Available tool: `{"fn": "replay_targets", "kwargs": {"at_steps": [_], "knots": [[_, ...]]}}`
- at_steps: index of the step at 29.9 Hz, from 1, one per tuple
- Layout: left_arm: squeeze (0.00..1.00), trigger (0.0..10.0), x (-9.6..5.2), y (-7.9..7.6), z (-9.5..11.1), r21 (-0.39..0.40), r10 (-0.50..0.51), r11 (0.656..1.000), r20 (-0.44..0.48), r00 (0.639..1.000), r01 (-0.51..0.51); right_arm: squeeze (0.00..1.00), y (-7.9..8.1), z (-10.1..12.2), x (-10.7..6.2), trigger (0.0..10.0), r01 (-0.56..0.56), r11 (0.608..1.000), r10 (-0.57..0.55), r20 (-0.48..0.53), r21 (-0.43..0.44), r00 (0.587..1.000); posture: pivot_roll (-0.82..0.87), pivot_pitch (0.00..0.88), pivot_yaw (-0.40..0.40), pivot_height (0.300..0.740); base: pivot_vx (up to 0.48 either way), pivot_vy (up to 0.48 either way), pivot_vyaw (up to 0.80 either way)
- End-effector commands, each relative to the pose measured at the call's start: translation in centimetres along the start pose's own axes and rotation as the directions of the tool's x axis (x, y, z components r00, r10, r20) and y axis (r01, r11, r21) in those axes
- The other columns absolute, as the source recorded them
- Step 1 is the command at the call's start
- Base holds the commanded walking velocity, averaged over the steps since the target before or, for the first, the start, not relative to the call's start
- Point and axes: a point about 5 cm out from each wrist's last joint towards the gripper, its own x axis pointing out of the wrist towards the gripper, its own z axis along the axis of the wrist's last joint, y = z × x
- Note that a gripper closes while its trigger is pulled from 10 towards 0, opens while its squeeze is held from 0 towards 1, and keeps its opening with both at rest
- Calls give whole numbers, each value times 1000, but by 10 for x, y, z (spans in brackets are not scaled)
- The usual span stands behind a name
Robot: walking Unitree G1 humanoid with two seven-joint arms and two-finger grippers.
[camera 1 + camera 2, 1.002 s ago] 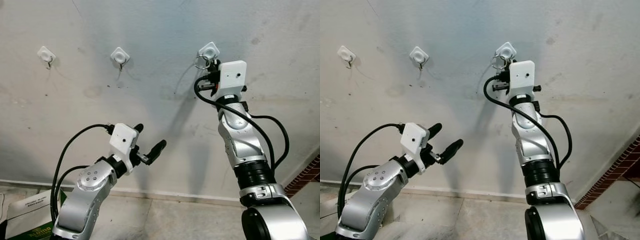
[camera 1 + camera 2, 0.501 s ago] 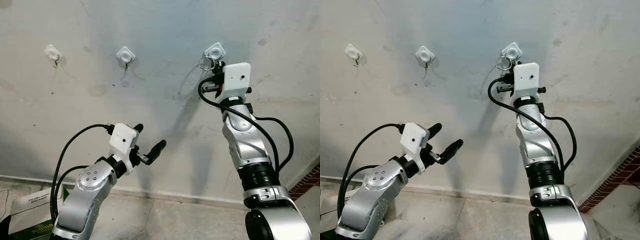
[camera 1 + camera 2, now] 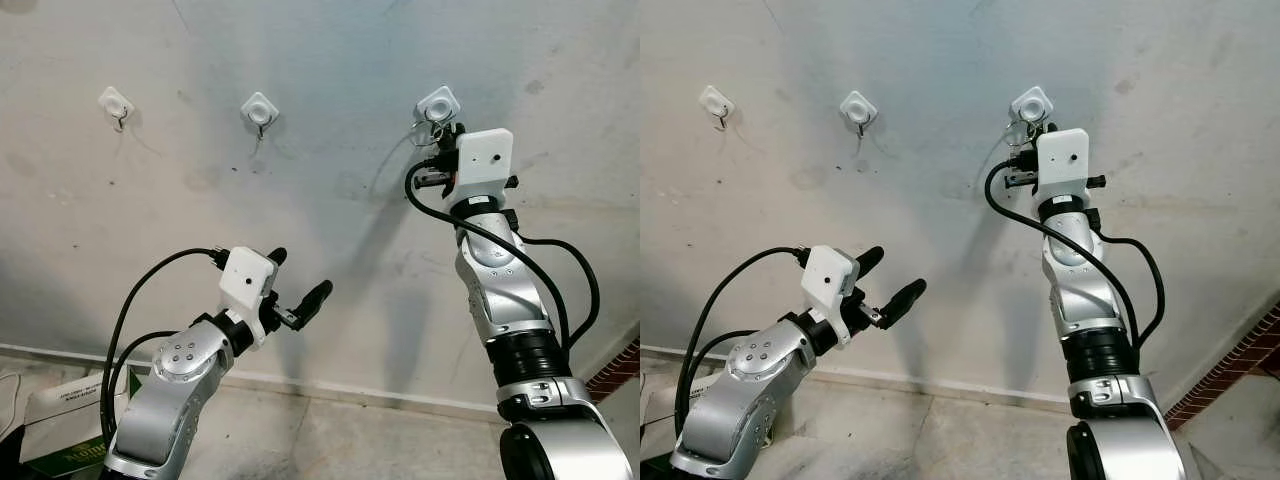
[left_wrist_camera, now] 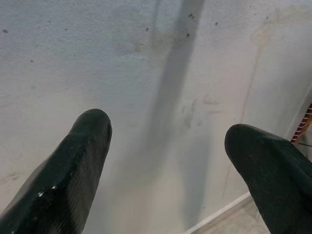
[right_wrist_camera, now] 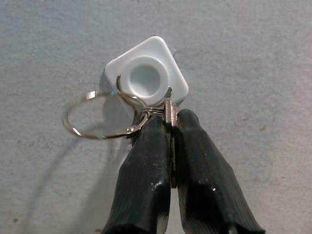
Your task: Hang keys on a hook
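Right wrist view: right gripper (image 5: 168, 127) jaws clenched on keys (image 5: 168, 113), blades hidden, at hook (image 5: 146, 78).

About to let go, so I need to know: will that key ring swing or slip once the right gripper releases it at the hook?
Probably it swings. The key ring is thin bare wire, likely light, slick and loose-hanging. The right gripper pinches a flat metal piece just below the white hook; whether the ring is over the prong cannot be told, so it might drop.

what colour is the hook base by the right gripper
White; the hook base shows best in the right wrist view.
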Motion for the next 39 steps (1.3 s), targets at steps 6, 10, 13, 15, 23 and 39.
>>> {"fn": "replay_targets", "kwargs": {"at_steps": [6,10,13,15,23,39], "knots": [[0,10000,-3,2,0,18,17,1000,-4,1000,-16,0,-27,-6,1,10000,120,993,-121,-31,-22,992,83,0,76,740,0,0,0],[0,10000,-2,2,1,20,15,1000,-3,1000,-15,0,-28,-7,0,10000,119,993,-120,-36,-24,992,80,0,78,740,0,0,0],[0,10000,-2,2,1,20,16,1000,-3,1000,-16,0,-26,-8,-1,10000,108,994,-109,-38,-17,993,79,0,78,740,0,0,0],[0,10000,-2,2,0,22,16,1000,-4,1000,-16,0,-23,-9,-3,10000,89,996,-89,-41,-11,995,78,0,78,740,0,0,0],[0,10000,-2,2,1,26,15,1000,-4,1000,-15,0,-4,7,3,10000,-11,997,11,-1,76,1000,81,0,77,740,0,0,0],[0,10000,-2,-1,-1,21,13,1000,-4,1000,-13,0,5,31,9,10000,-50,994,42,78,99,996,77,0,73,740,0,0,0]]}}
